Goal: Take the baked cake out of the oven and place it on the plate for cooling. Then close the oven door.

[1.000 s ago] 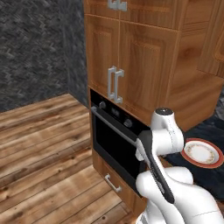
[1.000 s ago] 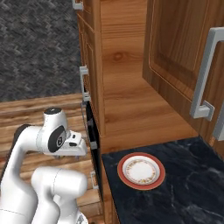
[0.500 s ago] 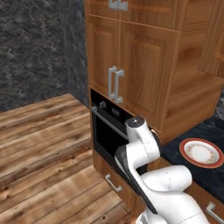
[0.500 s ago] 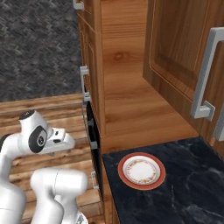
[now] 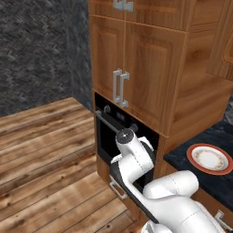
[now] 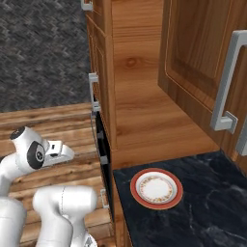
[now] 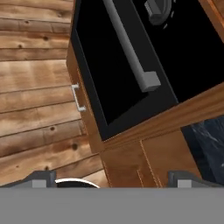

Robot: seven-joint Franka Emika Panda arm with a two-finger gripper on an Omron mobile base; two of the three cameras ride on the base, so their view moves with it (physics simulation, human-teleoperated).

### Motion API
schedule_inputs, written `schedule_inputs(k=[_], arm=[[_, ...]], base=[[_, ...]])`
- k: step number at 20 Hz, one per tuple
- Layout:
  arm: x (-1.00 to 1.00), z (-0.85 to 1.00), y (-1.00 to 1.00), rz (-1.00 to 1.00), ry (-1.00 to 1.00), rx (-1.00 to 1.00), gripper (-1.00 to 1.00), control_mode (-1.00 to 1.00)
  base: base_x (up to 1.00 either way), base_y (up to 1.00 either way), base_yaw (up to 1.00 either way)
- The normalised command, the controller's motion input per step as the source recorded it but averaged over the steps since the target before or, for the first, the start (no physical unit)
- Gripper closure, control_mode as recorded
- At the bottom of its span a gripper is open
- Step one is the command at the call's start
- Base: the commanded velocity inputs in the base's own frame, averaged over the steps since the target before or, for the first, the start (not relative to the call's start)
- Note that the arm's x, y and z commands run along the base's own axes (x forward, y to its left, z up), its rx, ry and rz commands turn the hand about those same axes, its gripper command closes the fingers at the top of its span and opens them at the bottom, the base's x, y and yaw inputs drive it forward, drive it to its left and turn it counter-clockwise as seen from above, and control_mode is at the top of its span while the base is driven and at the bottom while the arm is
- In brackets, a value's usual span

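The black oven [image 5: 105, 133] sits built into the wooden cabinets, and its oven door [image 7: 109, 65] is shut, the long silver bar handle [image 7: 130, 47] running across it. Two round knobs show above the handle. The cake is hidden from sight. On the dark counter to the oven's right lies the plate [image 5: 210, 158] [image 6: 157, 188], red-orange at the rim, cream in the middle, with nothing on it. My gripper [image 7: 111, 179] is open, fingertips [image 7: 40, 179] wide apart, hanging in front of the door and holding nothing. My arm [image 5: 132, 154] [image 6: 34, 153] stands before the oven.
Below the oven is a wooden drawer with a small silver handle [image 7: 78, 97]. Tall cabinet doors with silver handles [image 5: 119, 87] rise above the oven. Another cabinet hangs over the counter [image 6: 193, 212]. Wooden floor [image 5: 41, 159] spreads out to the left.
The arm has swung left and down, away from the plate's side, and now faces the oven door. The jaws have stayed wide open. The door has stayed shut.
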Motion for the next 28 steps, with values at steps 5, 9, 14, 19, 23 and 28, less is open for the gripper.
schedule_inputs(k=[5,9,14,19,23,28], arm=[[0.43,0.00,0.10,0.03,0.02,-0.09,-1.00,-1.00],[0.06,0.06,0.00,0.14,0.00,-0.12,-1.00,-1.00],[0.04,0.06,0.00,0.10,0.00,-0.17,-1.00,-1.00],[0.13,0.00,-0.01,0.07,0.00,-0.17,-1.00,-1.00],[0.15,0.00,-0.11,0.03,0.00,-0.10,-1.00,-1.00],[0.26,0.00,-0.12,0.02,0.00,-0.05,-1.00,-1.00]], base=[[0.00,0.00,0.00],[0.00,0.00,0.00],[0.00,0.00,0.00],[0.00,0.00,0.00],[0.00,0.00,0.00],[0.00,0.00,0.00]])
